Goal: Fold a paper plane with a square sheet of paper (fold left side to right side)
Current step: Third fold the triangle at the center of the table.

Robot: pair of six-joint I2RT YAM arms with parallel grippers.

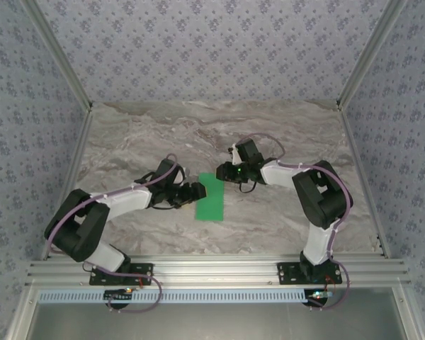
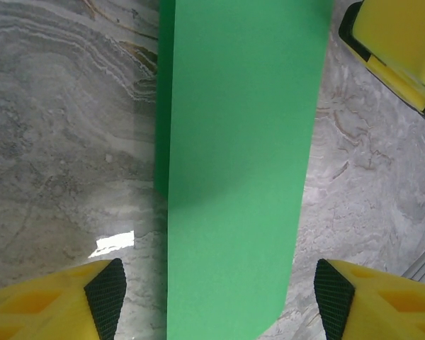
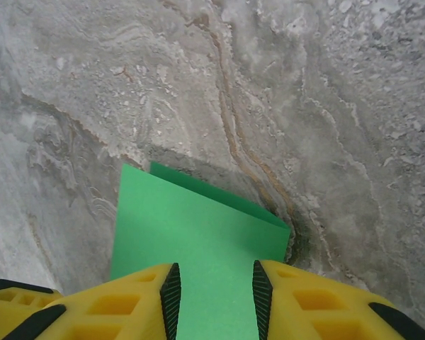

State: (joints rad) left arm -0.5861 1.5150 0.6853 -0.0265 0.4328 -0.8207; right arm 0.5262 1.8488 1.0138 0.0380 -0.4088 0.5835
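The square sheet of paper (image 1: 211, 197) is bright green and folded into a narrow strip on the marble table. Its two layers do not line up exactly, so a darker lower edge (image 3: 219, 195) shows past the top layer. My left gripper (image 1: 197, 191) hovers at the strip's left side. It is open, and its pads (image 2: 106, 294) stand wide to either side of the paper (image 2: 234, 177). My right gripper (image 1: 224, 172) is over the strip's far end. Its jaws stand a narrow gap apart, and the flat paper (image 3: 198, 241) shows between the pads (image 3: 171, 297).
The marble tabletop (image 1: 127, 142) spreads all around the paper. Patterned walls and metal frame posts (image 1: 354, 78) close in the back and sides. A yellow finger of the right gripper (image 2: 404, 42) reaches into the left wrist view at top right.
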